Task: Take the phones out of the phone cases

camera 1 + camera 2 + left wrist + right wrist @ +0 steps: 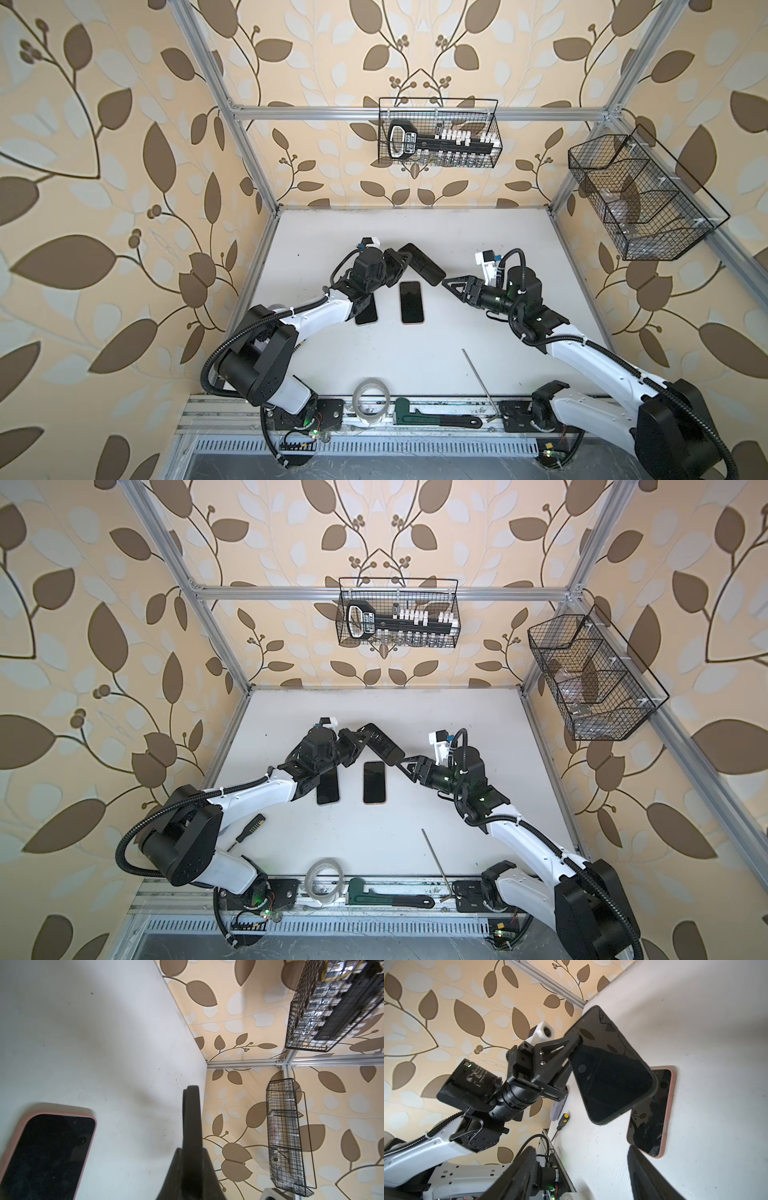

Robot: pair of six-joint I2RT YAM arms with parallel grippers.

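Right gripper [580,1151], jaws spread, faces the phone [608,1068], inside its phone case [600,1123], just ahead; left gripper [574,1047] pinches its side edge. Approach step, judged; next: close on the case rim.

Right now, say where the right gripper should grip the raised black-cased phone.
Take the black-cased phone by its free end, from the right: the left gripper clamps the other end, and the free end tilts toward the open right gripper.
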